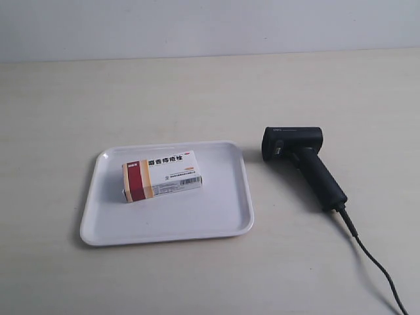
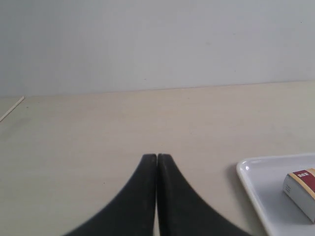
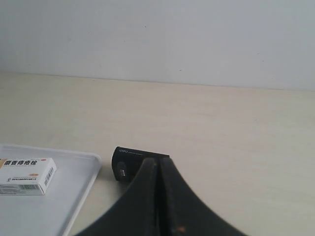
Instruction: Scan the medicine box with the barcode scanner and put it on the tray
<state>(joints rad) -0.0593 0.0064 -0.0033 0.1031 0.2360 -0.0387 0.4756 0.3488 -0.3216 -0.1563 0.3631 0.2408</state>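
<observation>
1. On the tabletop (image 1: 197,92), pale and wood-grained, lies one white tray (image 1: 226,216) with rounded corners and a low raised rim

2. One box (image 1: 161,176) lies flat inside the tray, nearer its far rim and slightly skewed to the tray's edges; it is a small white carton with a dark red band and orange stripes at one end, bold black Chinese characters on the top face and a barcode on the long side face

3. The characters are too small to read with certainty; finer print below them is illegible

4. One scanner (image 1: 303,161) lies on its side on the tabletop just beside the tray, apart from it; it is black, with a blocky head and a long angled handle, and a black cable (image 1: 374,259) runs off from the handle's end

5. From the right wrist view a small pale logo on the scanner head reads "deli", as far as can be told

6. Left fingers (image 2: 157,158) are pressed together with nothing between them, above bare tabletop beside the tray's corner

7. Right fingers (image 3: 158,164) are likewise closed and empty, tips in front of the scanner head; they do not touch it

8. Neither arm shows in the exterior view
</observation>
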